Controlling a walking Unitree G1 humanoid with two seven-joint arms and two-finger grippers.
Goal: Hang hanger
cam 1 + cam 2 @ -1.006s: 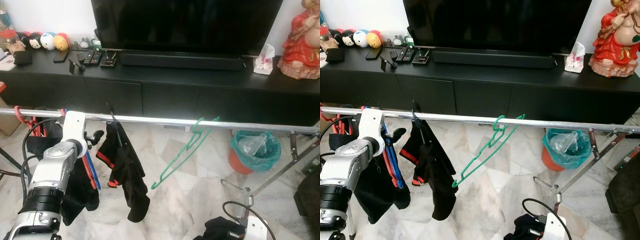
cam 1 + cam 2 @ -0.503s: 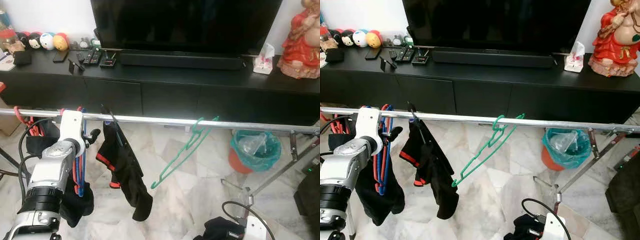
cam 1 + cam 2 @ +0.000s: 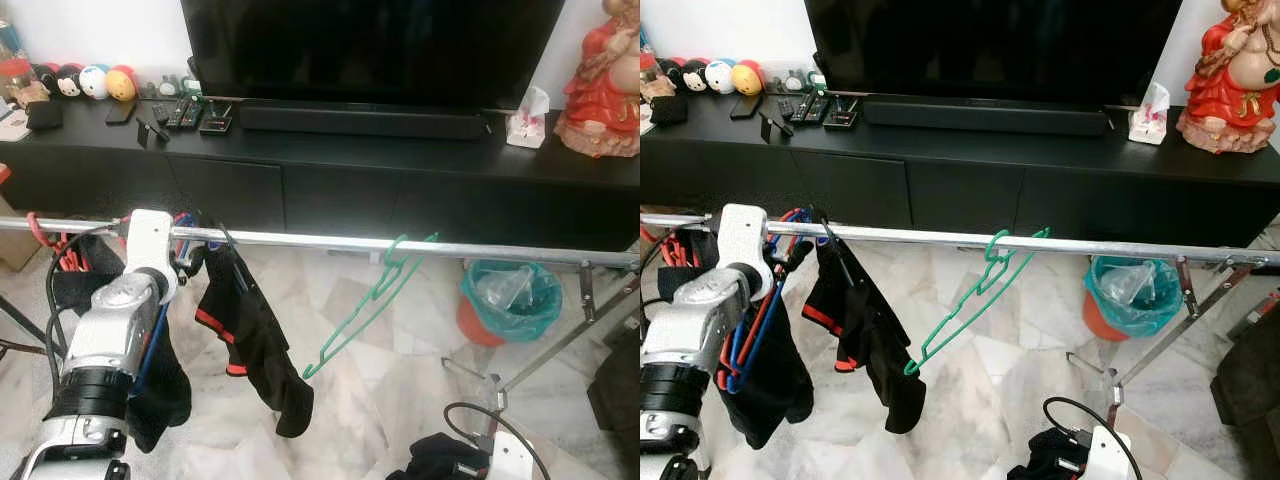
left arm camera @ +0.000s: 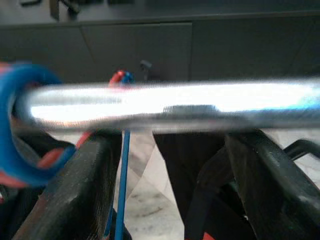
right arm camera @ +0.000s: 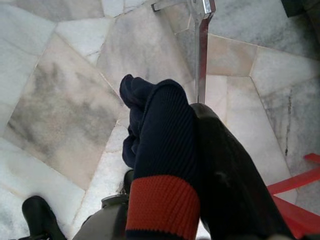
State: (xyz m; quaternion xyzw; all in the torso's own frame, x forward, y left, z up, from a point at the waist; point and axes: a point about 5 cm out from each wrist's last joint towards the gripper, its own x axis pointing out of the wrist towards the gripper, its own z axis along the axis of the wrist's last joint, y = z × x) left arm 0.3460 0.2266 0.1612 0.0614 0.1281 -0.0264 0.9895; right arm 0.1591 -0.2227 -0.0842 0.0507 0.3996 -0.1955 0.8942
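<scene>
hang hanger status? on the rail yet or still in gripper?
Nearly done: the blue and red hangers carrying a dark garment have their hooks over the metal rail. In hand: the left gripper is right at the rail, fingers open beneath it. Left: pull clear. The right gripper holds a dark sock down low.

rail [image 3: 300, 239]: polished metal, bright and glossy
green hanger [image 3: 370, 305]: thin smooth plastic
blue and red hangers [image 3: 748, 335]: smooth plastic
hung garment [image 3: 250, 335]: matt black cloth, red trim
floor [image 3: 390, 380]: glossy veined marble
sock [image 5: 162, 165]: ribbed navy knit, red cuff
left tool fingers [image 4: 80, 195]: matt black, lightly scuffed
TV cabinet [image 3: 330, 190]: matt black
bin liner [image 3: 510, 290]: crinkled shiny plastic
</scene>
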